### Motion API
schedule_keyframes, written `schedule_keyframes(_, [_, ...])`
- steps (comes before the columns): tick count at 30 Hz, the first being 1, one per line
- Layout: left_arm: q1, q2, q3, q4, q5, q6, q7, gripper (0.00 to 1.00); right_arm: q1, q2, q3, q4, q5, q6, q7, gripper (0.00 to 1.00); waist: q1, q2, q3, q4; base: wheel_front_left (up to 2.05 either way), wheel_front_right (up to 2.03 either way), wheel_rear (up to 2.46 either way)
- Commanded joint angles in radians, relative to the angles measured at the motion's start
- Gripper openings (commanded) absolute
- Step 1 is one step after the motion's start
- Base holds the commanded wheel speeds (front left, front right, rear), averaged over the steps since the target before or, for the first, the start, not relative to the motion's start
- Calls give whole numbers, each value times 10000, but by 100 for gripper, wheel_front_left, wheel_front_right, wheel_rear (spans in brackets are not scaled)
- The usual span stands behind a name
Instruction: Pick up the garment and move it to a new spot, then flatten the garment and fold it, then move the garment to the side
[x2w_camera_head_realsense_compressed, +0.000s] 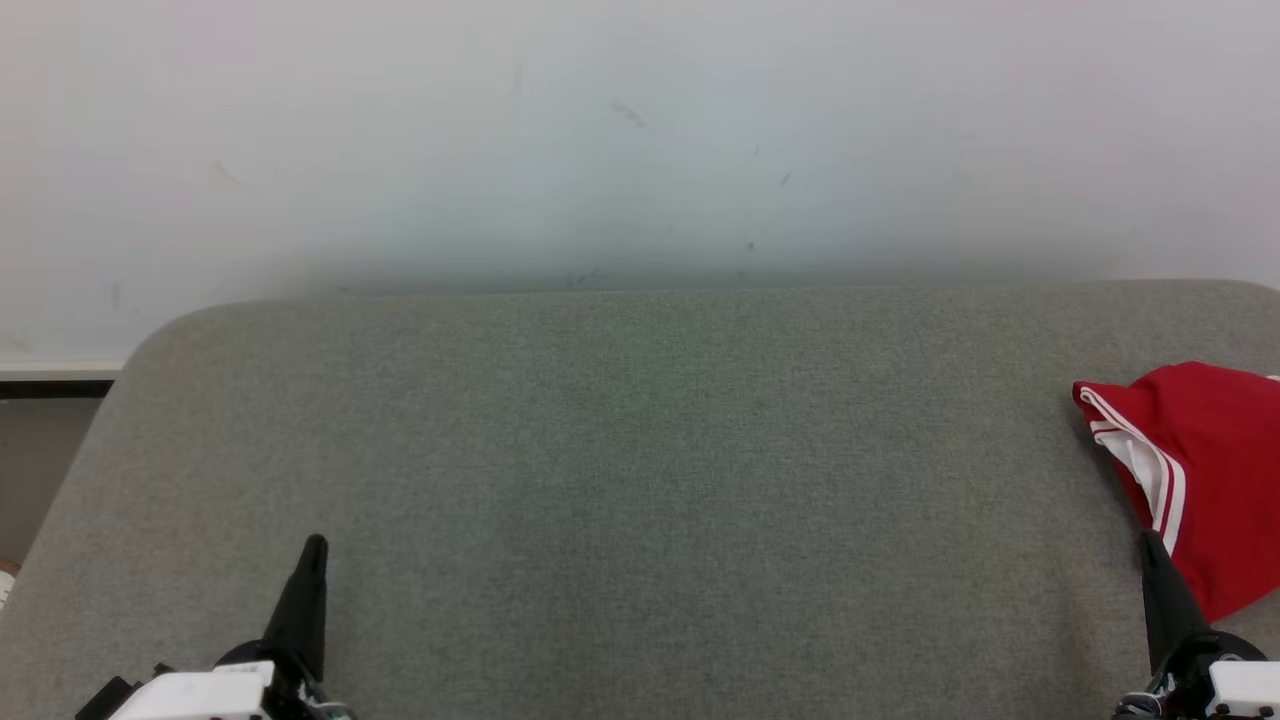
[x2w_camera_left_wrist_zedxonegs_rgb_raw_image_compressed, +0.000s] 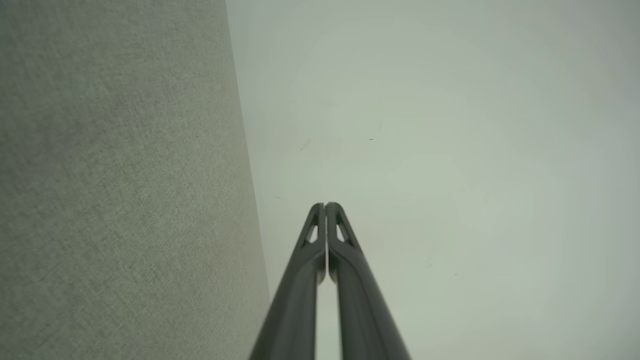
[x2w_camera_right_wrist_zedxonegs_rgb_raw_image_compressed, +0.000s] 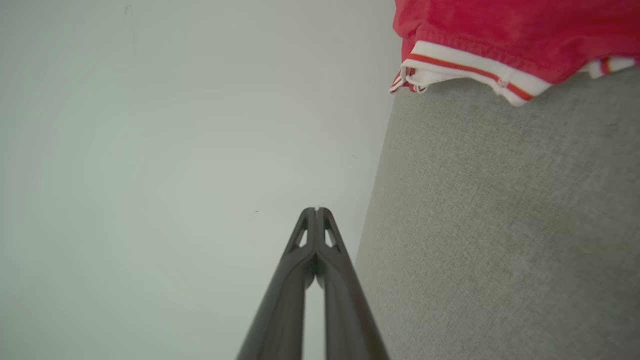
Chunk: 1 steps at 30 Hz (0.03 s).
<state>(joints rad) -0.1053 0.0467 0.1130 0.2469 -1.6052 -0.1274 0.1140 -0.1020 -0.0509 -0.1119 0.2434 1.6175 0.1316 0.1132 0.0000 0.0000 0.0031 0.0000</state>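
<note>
Pale wall (x2w_camera_head_realsense_compressed: 640, 130) fills the top of the head view. The grey table (x2w_camera_head_realsense_compressed: 600, 450) takes the lower half.

The red garment (x2w_camera_head_realsense_compressed: 1215, 470) with white-striped trim lies crumpled on the table at the right edge of the frame, which cuts it off, so its full extent is unknown.

Left hand (x2w_camera_head_realsense_compressed: 314, 548) is at lower left, fingers pressed together, holding nothing and well apart from the garment. Right hand (x2w_camera_head_realsense_compressed: 1150, 545) is at lower right, fingers also together and empty, tip just beside the garment's lower left edge.

Risks, judged:
- The fingers are together, so a reach as they stand would push the cloth and not pinch it.
- The garment is bunched, so a pinch may catch one layer only and it would unroll or trail when lifted.
- Part lies outside the head view, so a grasp point there is blind.
- The textured table may drag the cloth and add wrinkles.

Orientation: the visible part runs upper left to lower right, striped hem along its left side, a corner pointing toward frame left. The true long axis cannot be told.
</note>
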Motion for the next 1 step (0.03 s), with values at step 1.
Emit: schedule_keyframes(1, [-72, 67, 24, -26, -142, -64, 38, 0, -116, -5, -44, 28, -67, -17, 30, 0, 0, 0, 0, 0, 0, 0, 0])
